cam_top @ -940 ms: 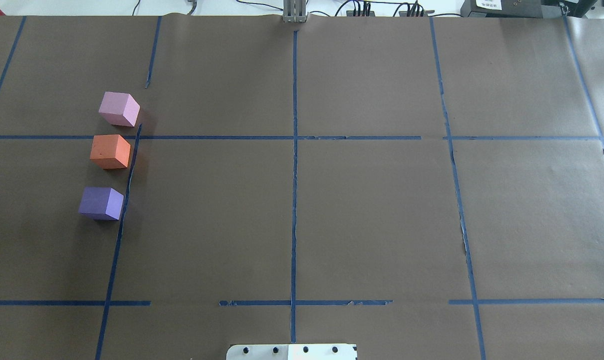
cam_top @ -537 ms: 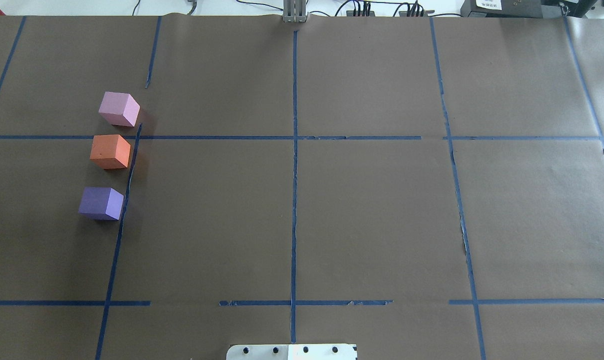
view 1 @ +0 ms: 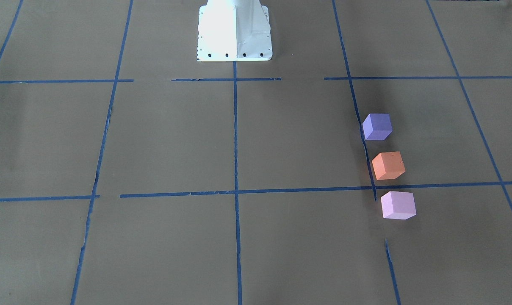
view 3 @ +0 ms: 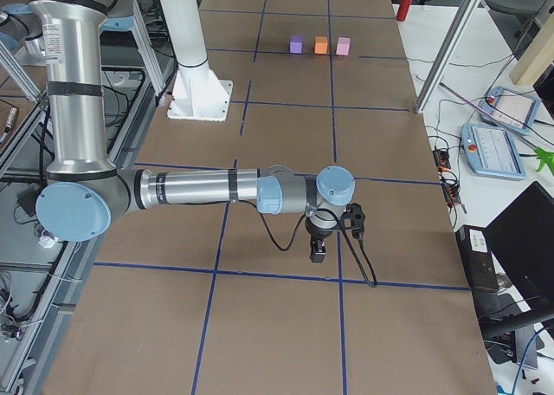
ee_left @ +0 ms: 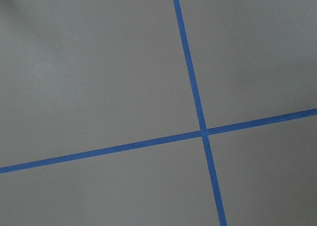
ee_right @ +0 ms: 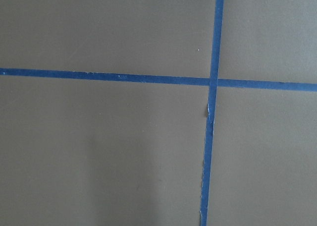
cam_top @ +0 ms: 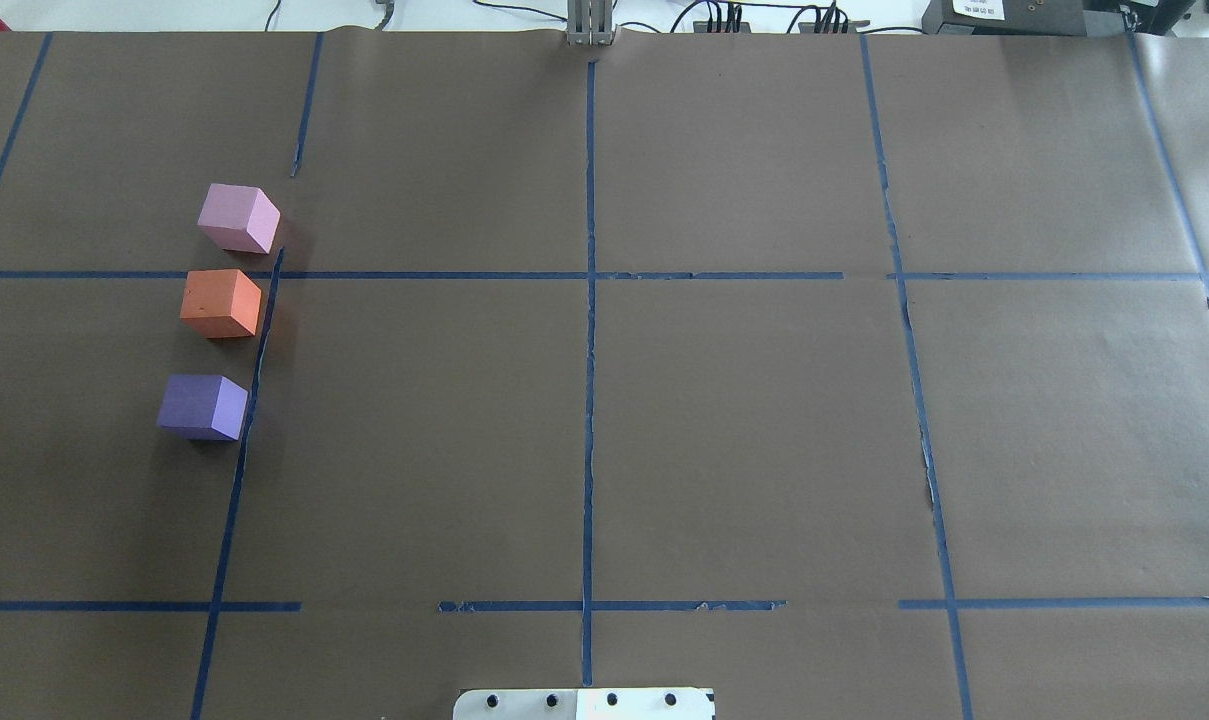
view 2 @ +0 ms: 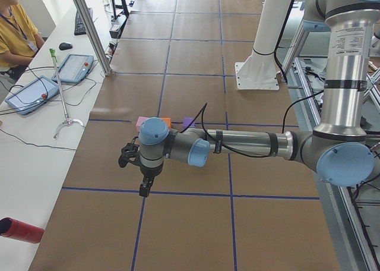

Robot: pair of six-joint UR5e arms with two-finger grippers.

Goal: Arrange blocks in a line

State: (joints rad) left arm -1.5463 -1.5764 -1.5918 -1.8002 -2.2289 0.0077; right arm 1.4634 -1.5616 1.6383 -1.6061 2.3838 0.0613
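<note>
Foam cubes (cam_top: 221,302) already lined up; risk of knocking one askew on re-approach; left gripper (view 2: 144,189), right gripper (view 3: 318,253): aperture untellable.

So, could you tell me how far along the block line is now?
Done: pink block, orange block and violet block sit in one row, gaps between, along a tape line. In hand: nothing; left tool and right tool hang clear of all three. Left: seemingly nothing.

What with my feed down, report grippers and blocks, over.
Left gripper, right gripper: away from blocks, open or shut unclear. Violet block, orange block, pink block in a row, apart. Nothing seen in the way.
</note>
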